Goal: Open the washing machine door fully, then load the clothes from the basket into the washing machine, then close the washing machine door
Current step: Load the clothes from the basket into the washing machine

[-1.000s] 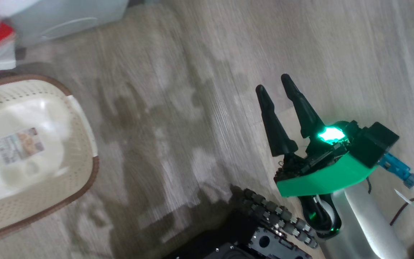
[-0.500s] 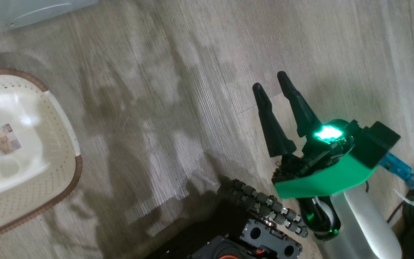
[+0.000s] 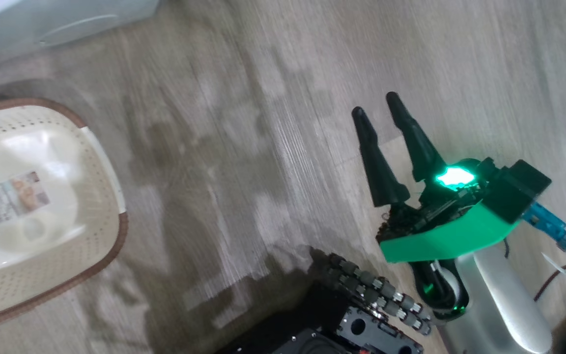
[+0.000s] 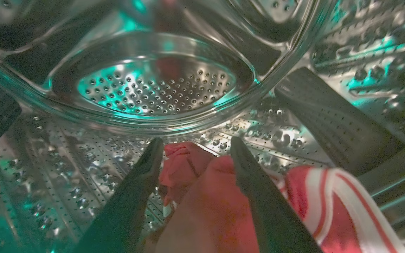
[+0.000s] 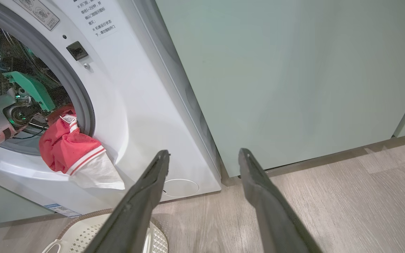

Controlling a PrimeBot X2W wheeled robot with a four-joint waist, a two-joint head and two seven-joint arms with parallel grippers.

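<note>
Red white-striped fabric clothes (image 4: pixel 206 211) in perforated steel drum (image 4: pixel 58 165) of white front-loading washing machine (image 5: pixel 135 105), some draped over opening's lower lip, pale green flat-fronted cabinet (image 5: pixel 294 70) just beside it, cream perforated plastic basket (image 3: pixel 97 231) on wood-grain floor (image 3: pixel 263 98) in front.

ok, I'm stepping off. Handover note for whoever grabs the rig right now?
Left claw: open, inside the drum, with red clothes lying between its fingers.
Right claw: open and empty, over the floor beside the washing machine.
Basket: empty, on the floor.
Done: machine is open and the clothes are out of the basket.
Left: part of the clothes hangs out over the gasket. Push it in, pull the left arm out, then close the door.
</note>
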